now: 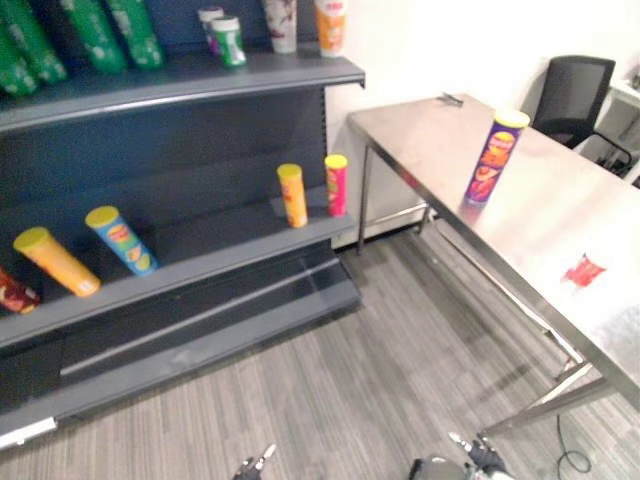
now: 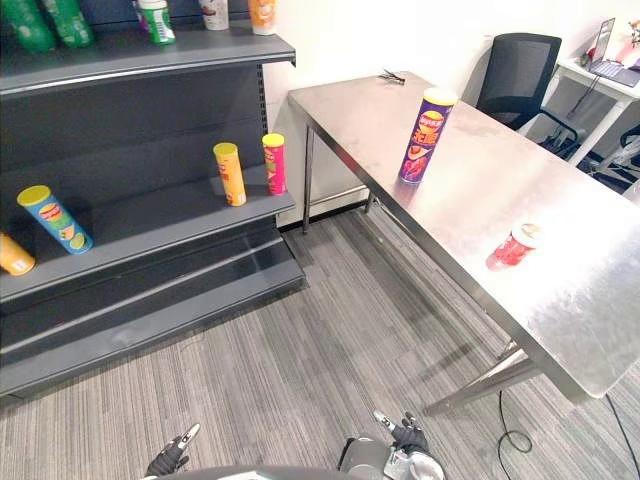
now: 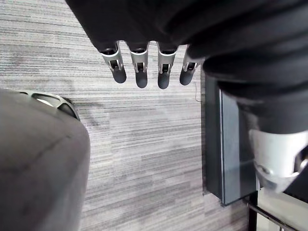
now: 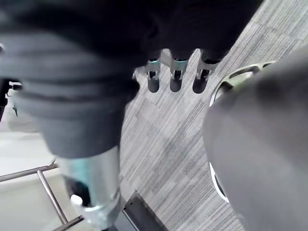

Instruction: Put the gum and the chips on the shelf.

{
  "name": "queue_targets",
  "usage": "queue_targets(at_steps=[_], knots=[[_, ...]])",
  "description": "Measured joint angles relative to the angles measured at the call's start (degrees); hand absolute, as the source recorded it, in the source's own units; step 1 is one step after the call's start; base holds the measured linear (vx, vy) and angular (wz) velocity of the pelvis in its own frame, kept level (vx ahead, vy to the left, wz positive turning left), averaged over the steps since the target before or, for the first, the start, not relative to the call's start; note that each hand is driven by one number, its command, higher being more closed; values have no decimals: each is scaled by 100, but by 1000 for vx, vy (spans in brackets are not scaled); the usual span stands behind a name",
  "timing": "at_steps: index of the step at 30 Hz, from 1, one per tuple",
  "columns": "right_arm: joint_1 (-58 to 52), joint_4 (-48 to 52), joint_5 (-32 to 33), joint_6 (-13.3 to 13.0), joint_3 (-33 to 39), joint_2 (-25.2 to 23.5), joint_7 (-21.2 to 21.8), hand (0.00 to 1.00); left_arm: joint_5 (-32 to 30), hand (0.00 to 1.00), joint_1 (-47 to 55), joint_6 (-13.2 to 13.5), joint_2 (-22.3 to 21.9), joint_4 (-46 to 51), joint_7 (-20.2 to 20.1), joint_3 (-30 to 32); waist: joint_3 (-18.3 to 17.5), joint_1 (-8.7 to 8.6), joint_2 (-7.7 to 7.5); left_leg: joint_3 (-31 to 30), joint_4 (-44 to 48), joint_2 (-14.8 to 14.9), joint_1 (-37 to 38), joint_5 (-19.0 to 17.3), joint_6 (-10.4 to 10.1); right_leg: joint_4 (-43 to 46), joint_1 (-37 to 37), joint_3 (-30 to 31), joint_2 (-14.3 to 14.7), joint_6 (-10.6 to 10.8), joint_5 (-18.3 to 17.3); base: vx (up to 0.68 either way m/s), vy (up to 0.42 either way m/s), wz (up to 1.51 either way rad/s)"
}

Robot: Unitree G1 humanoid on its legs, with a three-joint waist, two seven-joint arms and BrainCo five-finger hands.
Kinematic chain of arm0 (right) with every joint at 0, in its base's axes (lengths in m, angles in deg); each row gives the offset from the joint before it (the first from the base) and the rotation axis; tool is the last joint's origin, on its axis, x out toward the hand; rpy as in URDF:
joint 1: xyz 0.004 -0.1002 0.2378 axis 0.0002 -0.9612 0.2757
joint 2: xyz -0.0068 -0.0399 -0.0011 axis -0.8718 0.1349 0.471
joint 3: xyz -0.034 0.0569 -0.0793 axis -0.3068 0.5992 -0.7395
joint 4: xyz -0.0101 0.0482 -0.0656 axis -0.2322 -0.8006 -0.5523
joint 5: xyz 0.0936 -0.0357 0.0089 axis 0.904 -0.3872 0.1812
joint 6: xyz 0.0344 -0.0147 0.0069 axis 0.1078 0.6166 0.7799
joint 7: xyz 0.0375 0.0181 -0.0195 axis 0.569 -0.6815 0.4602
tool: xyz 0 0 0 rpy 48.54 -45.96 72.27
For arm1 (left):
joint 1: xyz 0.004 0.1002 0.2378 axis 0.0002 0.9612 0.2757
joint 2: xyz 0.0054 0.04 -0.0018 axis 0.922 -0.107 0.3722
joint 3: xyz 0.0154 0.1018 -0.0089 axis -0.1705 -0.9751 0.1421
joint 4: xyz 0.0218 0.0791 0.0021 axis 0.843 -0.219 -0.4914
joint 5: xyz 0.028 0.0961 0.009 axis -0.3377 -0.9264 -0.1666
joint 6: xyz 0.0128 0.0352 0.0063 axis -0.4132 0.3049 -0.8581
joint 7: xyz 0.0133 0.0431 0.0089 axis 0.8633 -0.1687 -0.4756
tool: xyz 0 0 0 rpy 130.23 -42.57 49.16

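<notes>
Chips can (image 2: 425,135) stands well beyond right hand (image 2: 405,436).

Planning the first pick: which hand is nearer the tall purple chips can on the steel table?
Right. The right hand hangs roughly in line with the purple chips can; the left hand hangs farther left.

Stainless steel table (image 2: 500,175): silver tube legs, standing on grey striped carpet (image 2: 330,340). Small dark object (image 2: 392,75): at the table's far edge. Black mesh office chair (image 2: 518,70): beyond the table, near a white desk (image 2: 622,85) carrying an open laptop (image 2: 607,48). Left of the table: yellow cylindrical can (image 2: 230,174) and pink yellow-lidded can (image 2: 274,163), upright, just beside each other; blue yellow-lidded can (image 2: 55,220), upright; green plastic bottles (image 1: 100,35) higher up.
</notes>
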Motion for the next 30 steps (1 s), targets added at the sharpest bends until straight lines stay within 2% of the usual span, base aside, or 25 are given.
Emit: queue_targets(at_steps=[3,4,8,11,15,18,21,22,23,24,25,26,27,30], knots=[[103,15,19,-5,16,167,-9,0,-180,0,22,-32,-223,-61,5,6,118,-102,392,177,-264,109,89,106,-167,-521,94,-76,319,-29,37,214,-53,-45],[107,14,19,6,16,177,-6,0,-205,0,-1,-42,-232,-65,4,5,143,-104,411,201,-291,123,130,129,-205,-535,121,-113,344,-33,38,150,-50,-30],[-20,-3,6,35,8,269,2,0,-222,0,-7,-66,-231,-15,-101,9,188,-100,311,166,-327,210,389,246,-325,-817,512,-228,497,-44,41,91,-31,-7],[-30,-11,11,59,14,268,1,0,-217,0,-9,-71,-186,81,-153,34,220,-100,275,183,-318,159,318,251,-334,-1111,540,-265,508,77,120,24,31,-3],[-28,-87,24,59,28,268,3,0,-217,0,-20,-76,-130,116,-151,47,284,-102,195,323,-166,94,294,252,-336,-1020,450,-235,454,93,130,0,34,-16],[-24,-89,41,57,84,269,9,0,-216,0,-55,-76,-114,117,-139,47,300,-105,187,581,193,61,134,252,-337,-709,185,-214,311,77,119,27,0,-49],[-62,-162,97,66,247,271,2,0,-212,0,-78,-78,-100,118,-110,50,329,-114,190,892,1253,212,-131,250,-341,-491,55,-188,230,-105,-14,82,-53,-80],[-134,-154,206,72,260,293,-3,0,-192,0,-127,-79,-127,119,-78,56,336,-108,264,979,2331,573,-419,280,-380,-510,121,-157,342,-193,-141,126,-101,-99],[-156,-158,219,72,261,310,-5,0,-187,0,-133,-82,-127,116,-74,61,355,-115,301,985,2747,732,-497,346,-331,-532,185,-114,420,-182,-235,183,-100,-128],[-200,-186,249,87,242,359,-9,0,-138,0,-138,-86,-127,116,-59,66,393,-107,388,970,3446,999,-619,617,-2,-546,304,78,564,-189,-354,131,-52,-104],[-237,-197,249,92,239,373,-8,0,-130,0,-134,-87,-134,117,-59,81,400,-115,412,935,3737,1092,-667,879,148,-570,375,214,650,-203,-377,226,-14,-135],[-335,-195,258,90,330,377,-14,0,-83,0,-58,-69,-173,124,-65,123,408,-83,331,740,4347,1169,-888,1327,142,-612,444,571,704,-258,-447,216,34,-128],[-354,-200,266,92,496,367,-32,0,-78,0,-62,-49,-150,143,-69,236,413,-100,340,478,4719,1181,-1155,703,112,-570,468,857,731,-308,-561,262,41,-121],[-498,-212,315,96,972,344,-55,0,-69,0,-8,5,-149,297,-69,316,474,-82,271,-57,4755,1097,-1754,-150,105,-656,856,1467,725,-164,-683,228,74,-96]])
